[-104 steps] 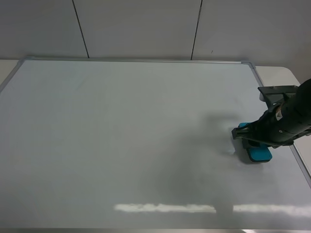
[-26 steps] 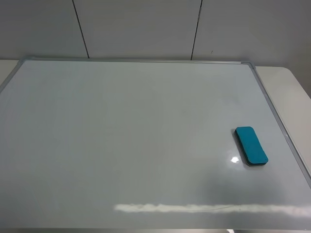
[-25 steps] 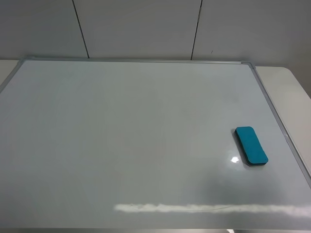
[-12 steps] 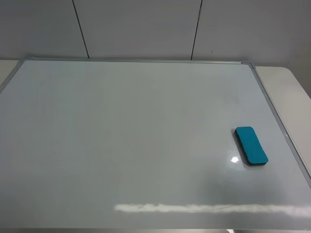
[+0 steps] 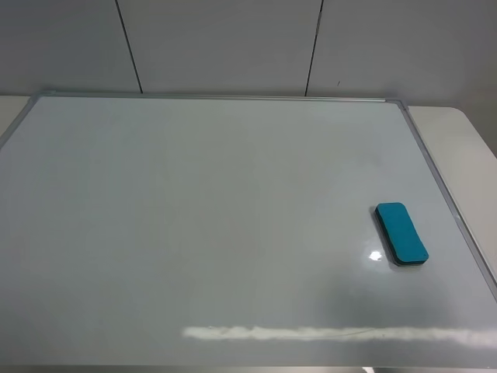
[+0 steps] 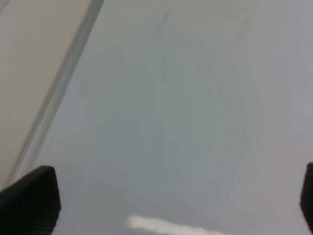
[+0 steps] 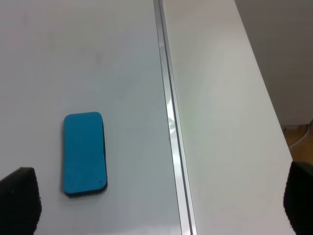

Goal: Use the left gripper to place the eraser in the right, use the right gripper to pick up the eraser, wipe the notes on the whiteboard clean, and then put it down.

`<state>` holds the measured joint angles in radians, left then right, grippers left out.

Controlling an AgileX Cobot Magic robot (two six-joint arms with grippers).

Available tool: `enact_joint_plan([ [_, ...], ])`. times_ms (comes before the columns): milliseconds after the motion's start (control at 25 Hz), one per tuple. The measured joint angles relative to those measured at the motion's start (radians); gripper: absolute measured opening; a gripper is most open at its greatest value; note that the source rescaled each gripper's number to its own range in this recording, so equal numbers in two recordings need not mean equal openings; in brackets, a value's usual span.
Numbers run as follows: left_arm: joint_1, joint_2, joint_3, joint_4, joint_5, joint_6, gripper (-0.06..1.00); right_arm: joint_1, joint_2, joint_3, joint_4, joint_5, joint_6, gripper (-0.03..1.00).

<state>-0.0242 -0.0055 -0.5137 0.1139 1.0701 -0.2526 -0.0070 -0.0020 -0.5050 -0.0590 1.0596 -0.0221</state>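
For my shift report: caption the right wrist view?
Teal eraser lying free on the clean whiteboard beside its frame, jaws wide open above.

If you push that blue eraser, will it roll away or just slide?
Probably slide: the eraser is a flat block lying on its broad face, so nothing suggests rolling or tipping. The whiteboard looks glossy, so it may glide easily. It seems small and stiff, likely light.
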Motion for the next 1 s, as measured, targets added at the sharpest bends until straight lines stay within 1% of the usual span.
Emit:
enact_joint_plan([
  [1000,0.000,0.000,0.000,0.000,0.000,0.000,1.00,0.000,0.000,0.000,0.000,0.000,0.000,1.00],
])
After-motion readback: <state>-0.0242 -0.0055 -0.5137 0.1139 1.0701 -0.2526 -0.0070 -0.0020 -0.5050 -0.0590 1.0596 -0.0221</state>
